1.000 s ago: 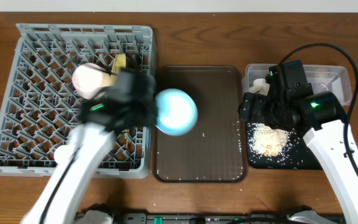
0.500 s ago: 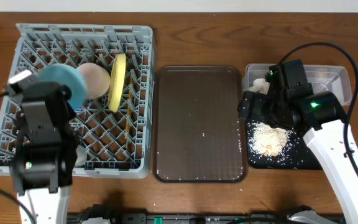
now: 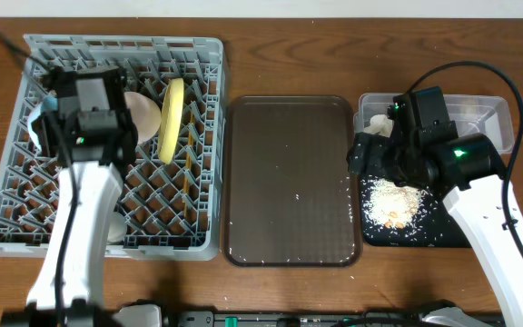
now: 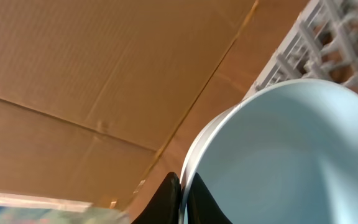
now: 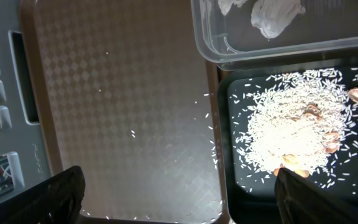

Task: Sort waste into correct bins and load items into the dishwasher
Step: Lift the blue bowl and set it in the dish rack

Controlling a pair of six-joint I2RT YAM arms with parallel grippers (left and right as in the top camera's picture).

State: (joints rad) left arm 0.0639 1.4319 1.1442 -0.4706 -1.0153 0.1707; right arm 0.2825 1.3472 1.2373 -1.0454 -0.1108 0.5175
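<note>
Our left tool (image 4: 180, 190) pinches the rim of the round light blue bowl (image 4: 278, 155). The bowl is tipped on its edge over the left part of the big grey plastic dish rack (image 3: 125, 42), which lies right under it. Our right tool (image 5: 179, 208) is spread wide and holds nothing.

Bench (image 3: 334, 54): dark brown wood, grain running left to right, evenly lit from above. Pale wall strip (image 3: 271, 7) along far edge in overhead view. Left wrist view: brown cardboard panel (image 4: 73, 74), faint corrugation lines, diagonal seam, light creases, filling upper left.
</note>
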